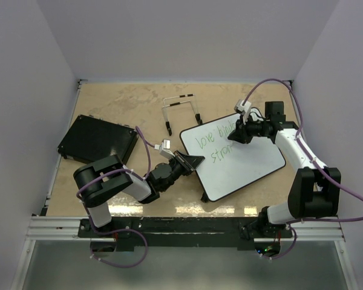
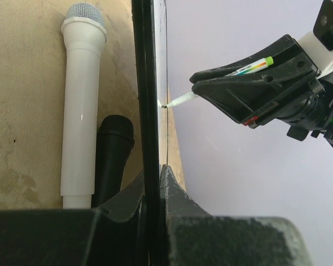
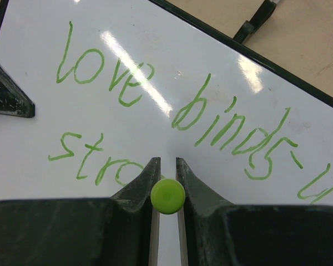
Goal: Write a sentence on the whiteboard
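Whiteboard (image 1: 248,166) lies skewed, centre-right of the top view. Left gripper (image 1: 195,162) is clenched on its left edge. Right gripper (image 1: 234,137) grasps the green marker (image 3: 167,195), tip touching the board. Sentence (image 3: 172,105) reads "love binds u…" over "stro".

The whiteboard (image 1: 242,166) lies skewed on the bench (image 1: 121,103), right of centre. The sentence (image 1: 213,145) runs across its far-left part. A pad (image 1: 97,140) sits well apart on the left, and a wire stand (image 1: 180,109) lies behind the board. The left fingers (image 1: 195,162) straddle the board's left edge, with two microphones (image 2: 80,111) alongside it. The right fingers (image 1: 234,136), above the writing, hold a marker (image 2: 180,100), its tip at the board.
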You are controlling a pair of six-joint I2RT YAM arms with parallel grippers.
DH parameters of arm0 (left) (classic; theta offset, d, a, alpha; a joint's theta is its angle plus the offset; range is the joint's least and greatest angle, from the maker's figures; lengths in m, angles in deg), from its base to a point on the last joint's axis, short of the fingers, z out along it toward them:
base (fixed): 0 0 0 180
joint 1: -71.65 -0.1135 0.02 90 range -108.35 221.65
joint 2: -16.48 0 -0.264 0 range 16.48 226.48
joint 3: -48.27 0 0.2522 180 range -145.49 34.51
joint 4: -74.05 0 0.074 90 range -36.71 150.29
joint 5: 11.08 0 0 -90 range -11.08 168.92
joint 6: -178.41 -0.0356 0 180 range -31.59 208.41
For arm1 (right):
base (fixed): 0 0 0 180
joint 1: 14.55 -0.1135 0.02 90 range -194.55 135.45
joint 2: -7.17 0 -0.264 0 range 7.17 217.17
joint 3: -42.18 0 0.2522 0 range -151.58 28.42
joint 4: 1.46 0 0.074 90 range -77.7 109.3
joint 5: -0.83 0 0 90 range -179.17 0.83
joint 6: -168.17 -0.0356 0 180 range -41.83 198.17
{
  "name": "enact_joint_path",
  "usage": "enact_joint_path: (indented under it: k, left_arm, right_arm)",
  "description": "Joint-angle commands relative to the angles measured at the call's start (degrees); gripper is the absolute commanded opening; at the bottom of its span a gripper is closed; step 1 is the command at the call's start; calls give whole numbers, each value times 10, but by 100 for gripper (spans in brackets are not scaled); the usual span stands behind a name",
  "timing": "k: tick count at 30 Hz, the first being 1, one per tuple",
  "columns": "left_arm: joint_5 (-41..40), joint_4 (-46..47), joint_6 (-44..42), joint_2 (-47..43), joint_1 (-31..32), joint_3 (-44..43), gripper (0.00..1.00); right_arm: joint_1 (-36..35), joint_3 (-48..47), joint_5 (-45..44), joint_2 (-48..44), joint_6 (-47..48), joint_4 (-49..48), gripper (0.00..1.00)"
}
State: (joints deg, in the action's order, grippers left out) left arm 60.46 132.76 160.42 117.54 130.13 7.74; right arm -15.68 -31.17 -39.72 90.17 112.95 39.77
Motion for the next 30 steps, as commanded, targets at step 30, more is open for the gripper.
enact_joint_path:
  k: [30]
  left_arm:
    - [26, 188, -42, 2, -1, -14, 0]
  right_arm:
    - [-3, -10, -54, -6, -38, -51, 0]
